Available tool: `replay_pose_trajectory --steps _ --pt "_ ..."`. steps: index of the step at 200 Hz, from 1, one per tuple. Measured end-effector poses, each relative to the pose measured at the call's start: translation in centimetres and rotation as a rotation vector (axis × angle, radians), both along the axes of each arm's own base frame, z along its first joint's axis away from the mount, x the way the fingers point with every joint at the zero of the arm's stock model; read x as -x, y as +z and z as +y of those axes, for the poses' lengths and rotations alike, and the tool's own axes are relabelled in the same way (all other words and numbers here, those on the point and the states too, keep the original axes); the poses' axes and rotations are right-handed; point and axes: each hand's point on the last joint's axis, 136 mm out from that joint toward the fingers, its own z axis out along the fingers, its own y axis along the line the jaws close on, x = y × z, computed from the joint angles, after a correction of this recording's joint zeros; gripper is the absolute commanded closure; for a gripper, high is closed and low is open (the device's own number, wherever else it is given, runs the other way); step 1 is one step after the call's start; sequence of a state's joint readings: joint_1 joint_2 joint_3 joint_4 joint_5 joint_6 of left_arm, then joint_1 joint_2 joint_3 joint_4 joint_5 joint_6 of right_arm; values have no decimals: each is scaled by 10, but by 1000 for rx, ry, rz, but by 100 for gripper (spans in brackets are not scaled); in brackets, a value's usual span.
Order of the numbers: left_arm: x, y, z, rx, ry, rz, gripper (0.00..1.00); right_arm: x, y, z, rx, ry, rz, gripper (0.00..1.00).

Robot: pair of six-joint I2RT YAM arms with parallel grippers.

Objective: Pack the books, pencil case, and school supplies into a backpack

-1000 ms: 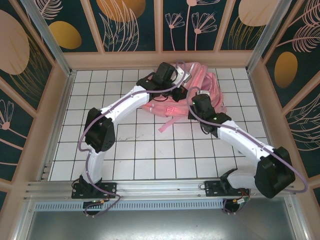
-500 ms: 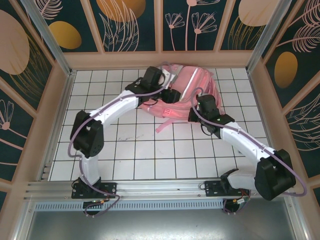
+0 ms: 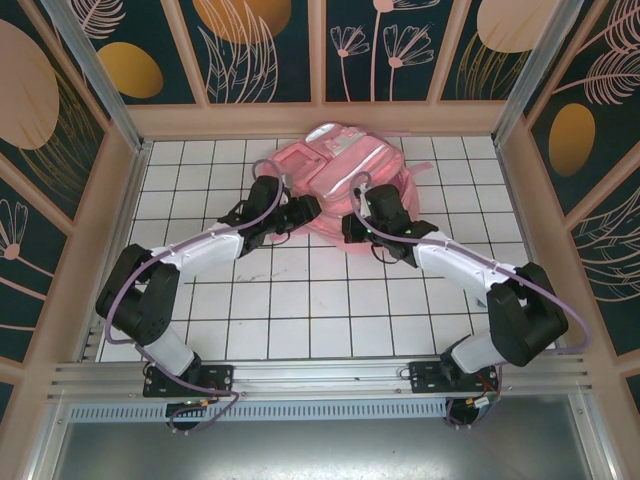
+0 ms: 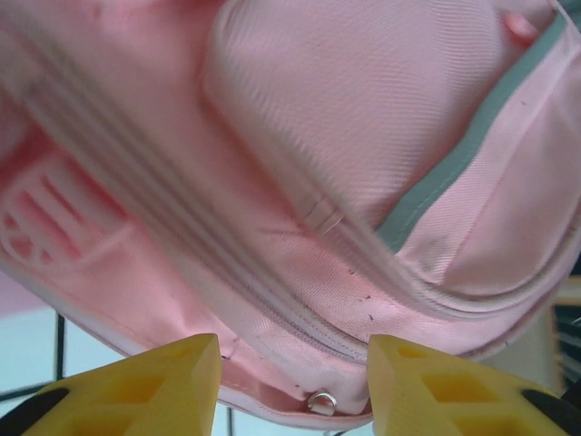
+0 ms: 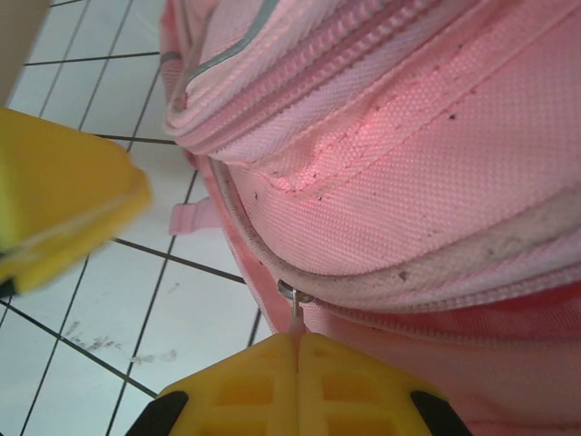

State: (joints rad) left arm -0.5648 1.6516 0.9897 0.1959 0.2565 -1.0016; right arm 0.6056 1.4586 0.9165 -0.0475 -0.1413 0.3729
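Arms lowered, L tool (image 4: 292,368) parted at backpack (image 3: 340,165), R tool (image 5: 298,363) pinching zip pull (image 5: 295,312)

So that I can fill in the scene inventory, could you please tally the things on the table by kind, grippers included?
Pink backpack: 1
Grippers: 2, the left gripper with jaws apart, and the right gripper
Zipper pull pinched in the right gripper: 1
Total: 4

floor: white grid tiles (image 3: 300,300) | walls: dark floral panels (image 3: 260,50), pale wood frame (image 3: 320,118)
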Motion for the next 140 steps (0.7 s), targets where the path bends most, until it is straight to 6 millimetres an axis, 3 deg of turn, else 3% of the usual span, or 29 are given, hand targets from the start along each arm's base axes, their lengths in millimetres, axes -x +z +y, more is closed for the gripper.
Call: replay_pose_trajectory --steps 54,108,122,140 --pt "-10 -9 -7 199 115 83 56 0 2 5 -11 13 -3 100" --pt "-18 -30 -16 268 137 144 56 2 4 9 -16 26 -8 100" --pt "-20 -31 -17 283 144 149 60 3 4 10 -16 29 -8 100" --pt "-23 -33 -19 307 156 160 72 3 5 11 -12 32 -14 100"
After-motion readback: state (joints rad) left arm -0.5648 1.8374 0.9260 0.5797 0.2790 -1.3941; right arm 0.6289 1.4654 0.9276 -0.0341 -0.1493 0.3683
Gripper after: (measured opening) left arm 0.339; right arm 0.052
